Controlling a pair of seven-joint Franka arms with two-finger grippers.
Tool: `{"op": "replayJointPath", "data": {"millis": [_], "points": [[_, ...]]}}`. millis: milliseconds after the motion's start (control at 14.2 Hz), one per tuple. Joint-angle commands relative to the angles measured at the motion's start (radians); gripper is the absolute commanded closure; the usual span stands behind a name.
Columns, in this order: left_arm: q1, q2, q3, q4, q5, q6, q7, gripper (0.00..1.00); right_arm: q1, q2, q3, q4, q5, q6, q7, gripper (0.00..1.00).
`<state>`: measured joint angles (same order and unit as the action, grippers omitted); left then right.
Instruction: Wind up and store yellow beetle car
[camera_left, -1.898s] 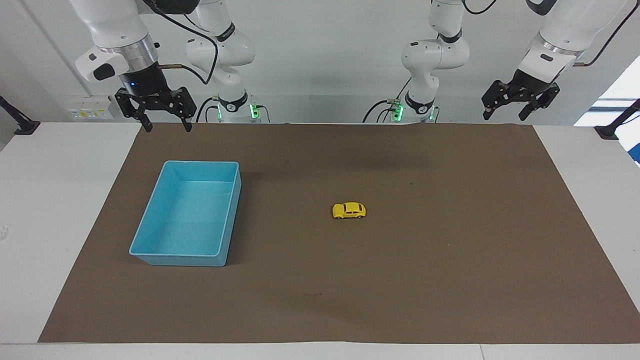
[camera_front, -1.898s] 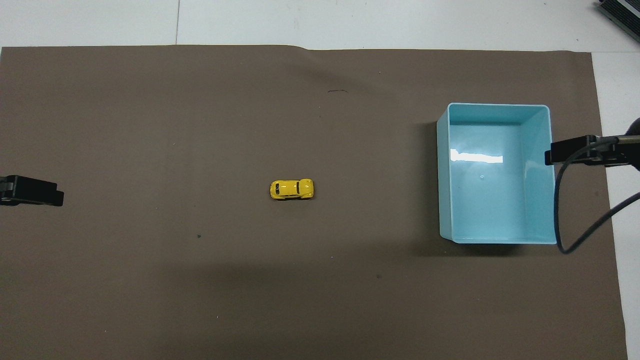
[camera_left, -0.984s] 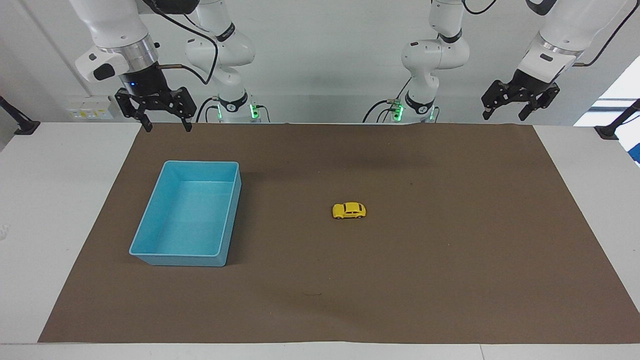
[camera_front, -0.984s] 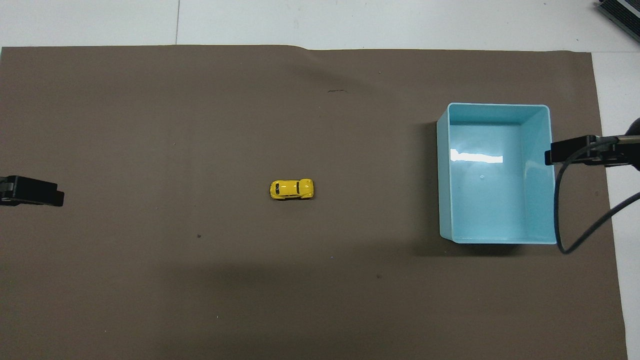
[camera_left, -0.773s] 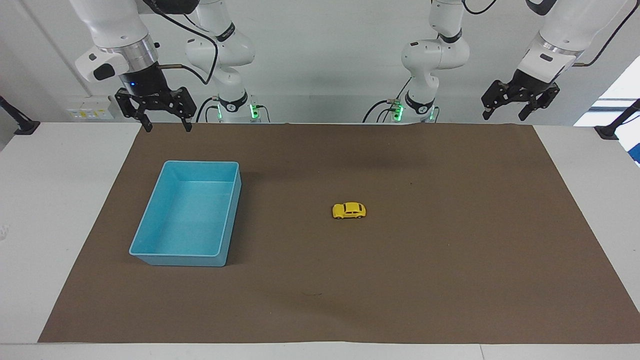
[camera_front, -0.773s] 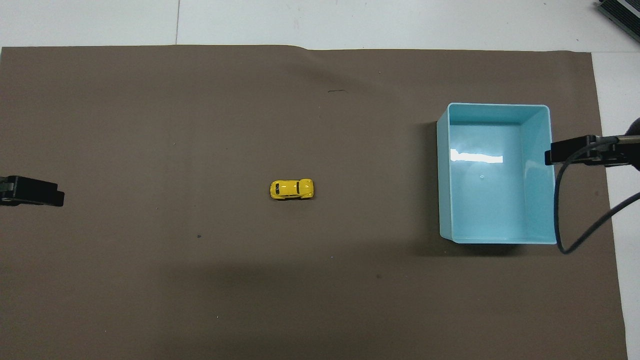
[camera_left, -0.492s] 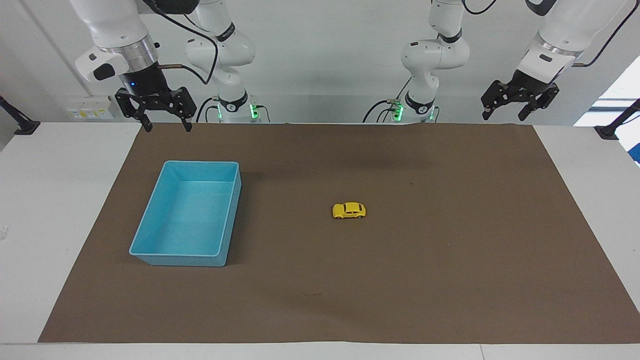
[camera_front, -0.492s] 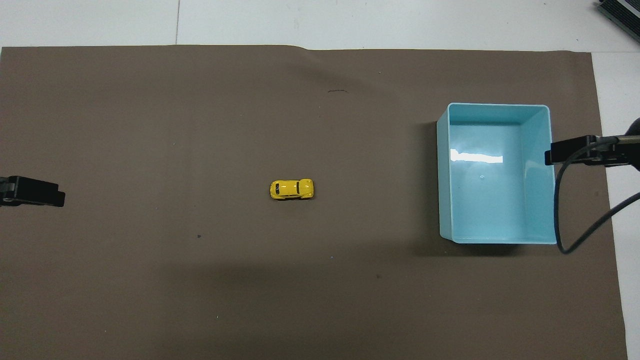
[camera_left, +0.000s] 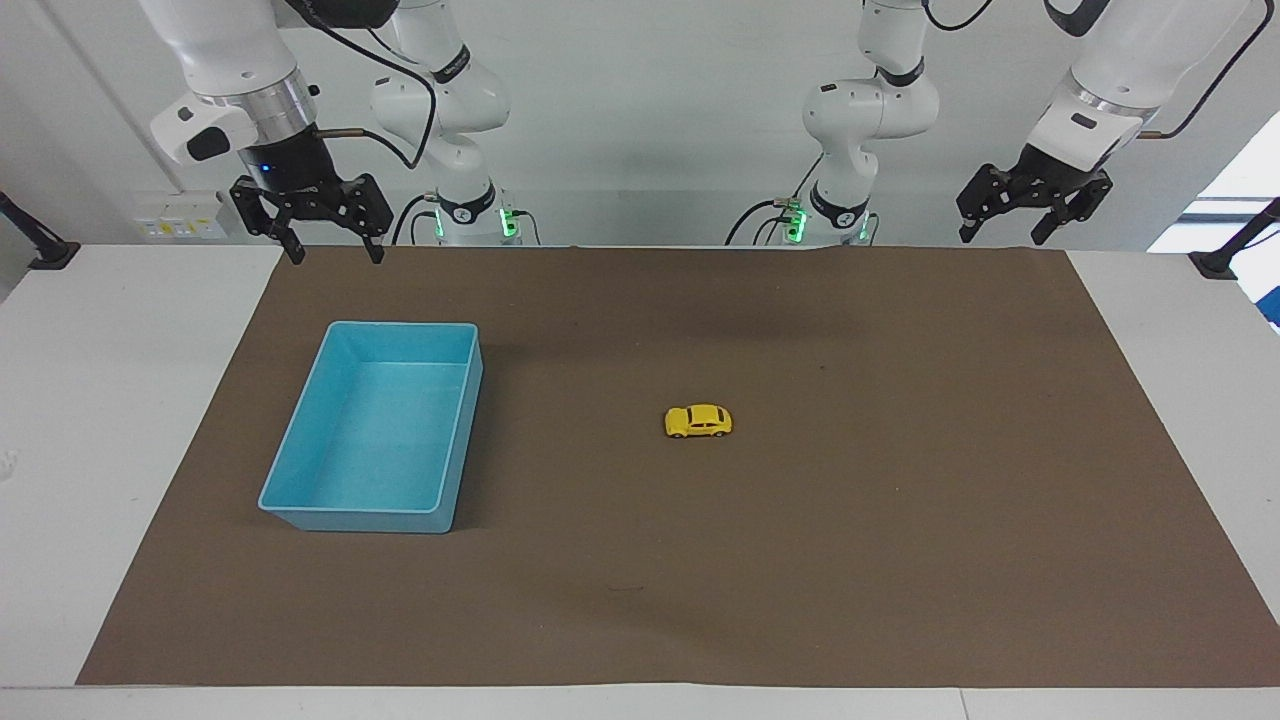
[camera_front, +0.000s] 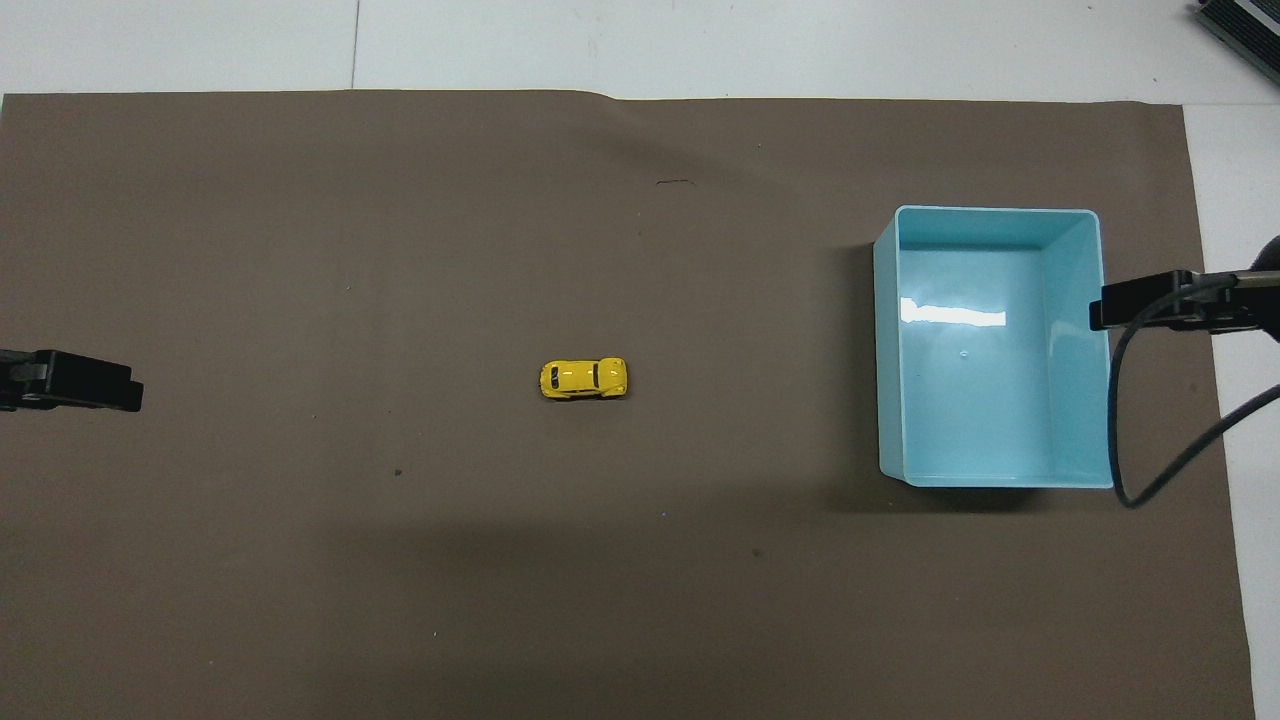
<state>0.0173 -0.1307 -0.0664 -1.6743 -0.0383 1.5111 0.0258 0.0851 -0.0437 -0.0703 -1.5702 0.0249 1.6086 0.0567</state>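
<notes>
- The yellow beetle car (camera_left: 698, 421) stands on its wheels near the middle of the brown mat (camera_left: 900, 500), its length running along the desk (camera_left: 60, 400) from one arm's end toward the other.
- In the overhead view the yellow beetle car (camera_front: 584, 379) sits at about 9 o'clock from the blue bin (camera_front: 885, 350), well apart from it, with bare mat between the two.
- The blue bin (camera_left: 300, 440) rests on the mat toward the right arm's end of the desk; its floor shows only a strip of reflected light.
- In the facing view the bin lies at about 9 o'clock from the car.
- The right hand (camera_left: 328, 250) hangs in the air by the bin, at the right arm's end of the mat, at about 12 o'clock from the bin in the facing view; its fingers stand wide apart and hold nothing.
- The left hand (camera_left: 1002, 232) is raised over the middle of the mat's side at the left arm's end of the desk, at about 2 o'clock from the car in the facing view; it too is spread wide, with nothing between the fingers.
- Neither hand touches the car or the bin.
- A black cable (camera_front: 1150, 440) loops down beside the bin's wall in the overhead view.
</notes>
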Motion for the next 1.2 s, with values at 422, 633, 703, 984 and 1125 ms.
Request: {"op": "replayJointPath", "data": {"millis": [422, 633, 703, 984, 1125], "points": [[0.003, 0.002, 0.011, -0.022, -0.038, 0.05, -0.006, 0.0, -0.008, -0.007, 0.0, -0.01, 0.016, 0.004, 0.008, 0.0], [0.01, 0.0, 0.017, -0.021, -0.037, 0.032, -0.195, 0.0, -0.008, -0.007, 0.0, -0.01, 0.016, 0.004, 0.008, 0.0], [0.01, 0.0, 0.017, -0.022, -0.037, 0.047, -0.299, 0.0, -0.008, -0.007, 0.0, -0.01, 0.016, 0.004, 0.008, 0.0], [0.006, 0.003, 0.016, -0.028, -0.04, 0.052, -0.45, 0.0, -0.011, -0.007, -0.002, -0.01, 0.016, 0.004, 0.008, 0.0], [-0.014, 0.028, 0.013, -0.03, -0.04, 0.075, -0.606, 0.0, -0.013, -0.007, -0.002, -0.01, 0.016, 0.004, 0.008, 0.0]]}}
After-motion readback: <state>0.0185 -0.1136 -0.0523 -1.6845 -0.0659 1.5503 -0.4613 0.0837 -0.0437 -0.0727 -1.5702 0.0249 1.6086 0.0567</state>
